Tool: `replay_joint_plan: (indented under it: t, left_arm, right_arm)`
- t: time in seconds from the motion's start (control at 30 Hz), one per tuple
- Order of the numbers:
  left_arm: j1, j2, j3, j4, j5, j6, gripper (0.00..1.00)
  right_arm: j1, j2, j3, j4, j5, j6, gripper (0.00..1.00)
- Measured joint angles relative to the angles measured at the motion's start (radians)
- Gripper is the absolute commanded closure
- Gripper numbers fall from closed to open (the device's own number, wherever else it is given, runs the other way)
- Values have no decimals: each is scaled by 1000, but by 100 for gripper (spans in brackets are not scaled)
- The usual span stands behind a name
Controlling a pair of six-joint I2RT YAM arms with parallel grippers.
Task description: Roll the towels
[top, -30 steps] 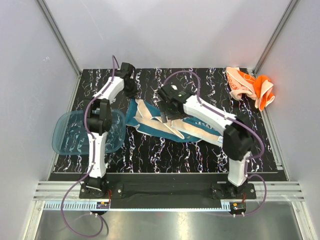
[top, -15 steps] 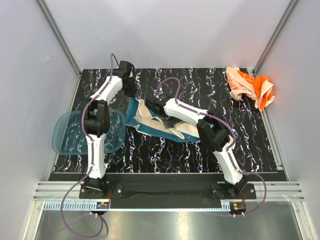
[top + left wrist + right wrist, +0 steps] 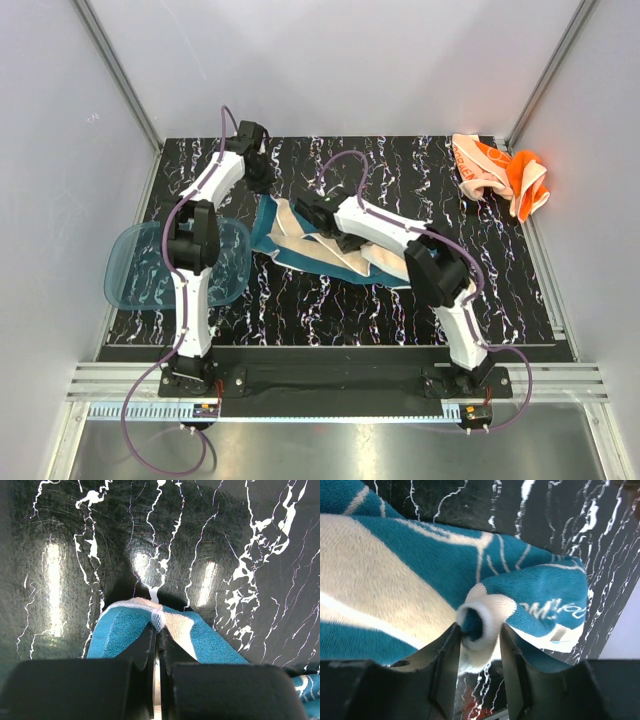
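The teal-blue towel [image 3: 318, 262] lies loosely folded mid-table, cream reverse partly up. My left gripper [image 3: 263, 181] is shut on its far left corner; in the left wrist view the white hem of the towel [image 3: 120, 630] is pinched at the fingertips of the left gripper [image 3: 158, 629]. My right gripper [image 3: 320, 217] sits over the towel's middle. In the right wrist view a small curled fold of the towel [image 3: 520, 575] is caught between the jaws of the right gripper [image 3: 477, 630], both fingers touching it. The orange towel [image 3: 500, 172] lies crumpled at the far right corner.
A translucent blue tray [image 3: 135, 265] rests at the table's left edge, beside the left arm. White walls and metal posts close in the black marbled table [image 3: 400, 310] on three sides.
The right arm has come lower over the teal-blue towel and its jaws have narrowed onto a curled fold. The left gripper has kept its hold on the corner.
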Motion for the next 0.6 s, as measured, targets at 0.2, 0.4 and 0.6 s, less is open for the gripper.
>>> replay_joint_plan:
  t: [0.2,0.4,0.6]
  left_arm:
    - [-4,0,0,0,-1,4,100]
    - [-7,0,0,0,-1,8,100]
    - [-12,0,0,-11,-5,15,100]
  right_arm:
    - [-8,-166,-51,18,-26,-18,89]
    - [-29,-219,-111,57,-68,-24,100]
    - [-53,-225,-195,87,-116,-24,100]
